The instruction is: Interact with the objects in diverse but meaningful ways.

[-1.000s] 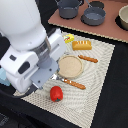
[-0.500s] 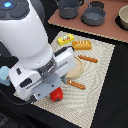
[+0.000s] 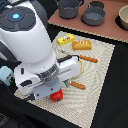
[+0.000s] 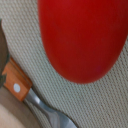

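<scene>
The red tomato (image 3: 57,95) lies on the woven placemat (image 3: 100,82), half covered by my hand. It fills the upper right of the wrist view as a red tomato (image 4: 82,40), very close. My gripper (image 3: 53,89) is directly over it, and its fingers show in the exterior view. The orange-yellow bread loaf (image 3: 82,45) and the yellow butter packet (image 3: 66,39) lie at the mat's far end. A pale blue carton (image 3: 4,75) peeks out at the exterior view's left edge. Dark grey pans (image 3: 93,15) stand on the brown mat behind.
A wooden-handled utensil (image 3: 77,85) lies just beside the tomato, also seen as a utensil (image 4: 22,90) in the wrist view. A second one (image 3: 89,59) lies near the bread. The tan plate (image 3: 79,67) is mostly hidden by the arm. A bowl (image 3: 124,17) stands at the back right.
The arm has swung from the exterior view's left over the mat and come down over the tomato, now covering most of the plate. The objects have not moved.
</scene>
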